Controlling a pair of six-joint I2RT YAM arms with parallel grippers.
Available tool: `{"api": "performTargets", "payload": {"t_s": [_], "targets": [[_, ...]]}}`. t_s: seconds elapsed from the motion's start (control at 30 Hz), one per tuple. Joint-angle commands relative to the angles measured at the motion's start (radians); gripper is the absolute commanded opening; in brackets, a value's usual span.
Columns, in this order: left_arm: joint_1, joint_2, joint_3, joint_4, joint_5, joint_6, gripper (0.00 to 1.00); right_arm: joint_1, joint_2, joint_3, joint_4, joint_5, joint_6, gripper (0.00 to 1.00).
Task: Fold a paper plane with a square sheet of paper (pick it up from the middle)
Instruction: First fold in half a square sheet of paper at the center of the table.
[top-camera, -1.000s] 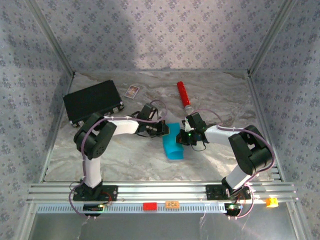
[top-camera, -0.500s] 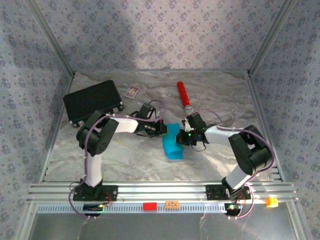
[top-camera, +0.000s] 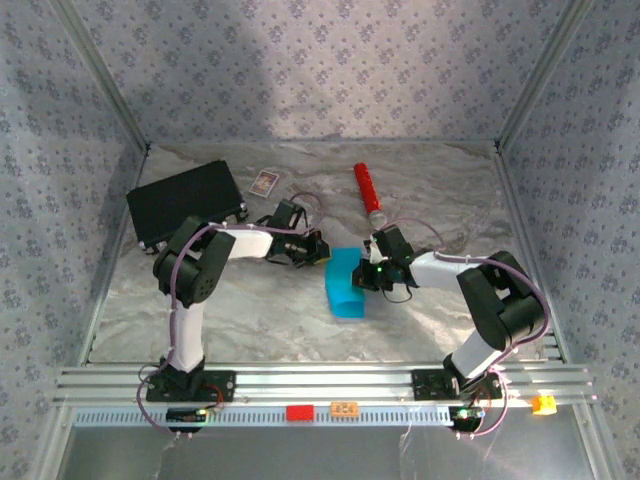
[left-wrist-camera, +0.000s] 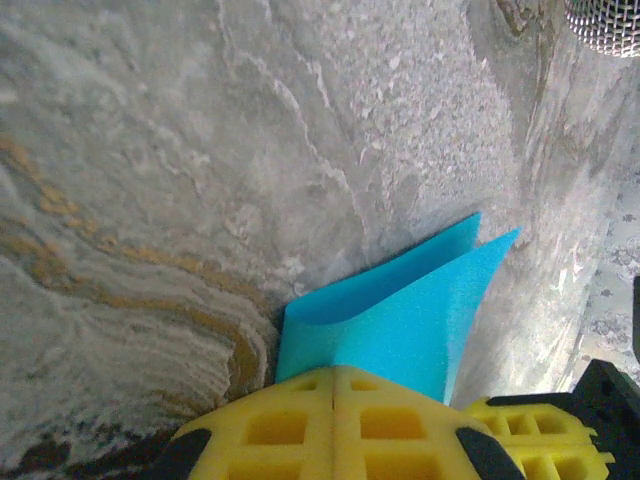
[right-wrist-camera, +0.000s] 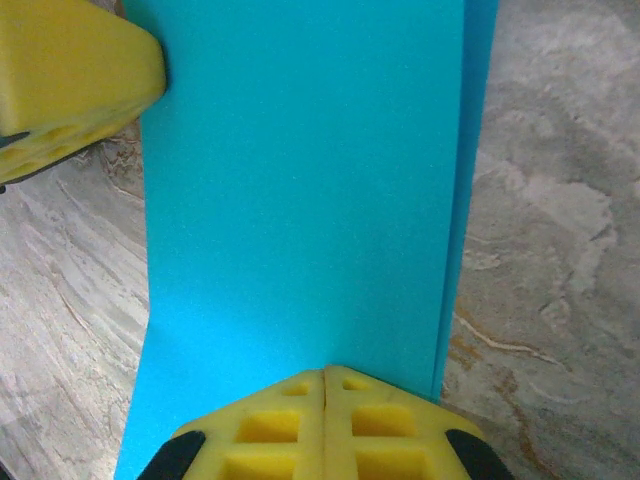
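- Worktop (top-camera: 250, 310), near side: the square sheet of paper (top-camera: 346, 283) sits between my two arms. It is doubled over into a curled blue band, with its near end resting on the marble. That end has not shifted over the last second.
- Right claw (top-camera: 372, 272): on its wrist camera the yellow fingers are pressed together (right-wrist-camera: 325, 375) with the blue sheet (right-wrist-camera: 300, 200) running straight into them. I read that as pinching the sheet's right edge. It has held its place.
- Left claw (top-camera: 316, 250): this is what changed. It has backed off a little to the left and far, and its elbow has swung with it. Its fingers are pressed together (left-wrist-camera: 335, 375), and two blue layers (left-wrist-camera: 400, 320) fan out from the tips. The right wrist view shows one of its pads (right-wrist-camera: 70, 70) on the sheet's edge. I judge it is holding nothing, only touching the sheet's left edge.
- Meaning: since the sheet stayed put, I take that move as sliding off the sheet after pressing it, not as a pull. No nose or centre crease shows, so the task is at an early stage.
- Far side: the black case (top-camera: 185, 205), small white card (top-camera: 264, 182) and red cylinder (top-camera: 368, 193) lie well apart from the sheet, unchanged.
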Motion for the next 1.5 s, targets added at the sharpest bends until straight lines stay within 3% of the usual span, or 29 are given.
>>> {"api": "performTargets", "payload": {"t_s": [0.0, 0.63, 0.97, 1.3, 1.47], "targets": [[0.023, 0.031, 0.018, -0.022, -0.132, -0.030, 0.01, -0.015, 0.020, -0.048, -0.126, 0.090, -0.010, 0.00], [0.034, 0.070, 0.078, -0.036, -0.193, -0.119, 0.04, -0.015, 0.018, -0.058, -0.113, 0.072, -0.016, 0.00], [0.025, 0.059, 0.158, -0.157, -0.234, -0.087, 0.04, -0.014, 0.014, -0.054, -0.116, 0.074, -0.016, 0.00], [-0.020, -0.114, 0.129, -0.206, -0.228, -0.016, 0.08, -0.013, 0.009, -0.043, -0.111, 0.076, -0.001, 0.00], [-0.088, -0.207, 0.045, -0.178, -0.142, -0.001, 0.07, -0.012, 0.010, -0.042, -0.107, 0.079, 0.006, 0.00]]}}
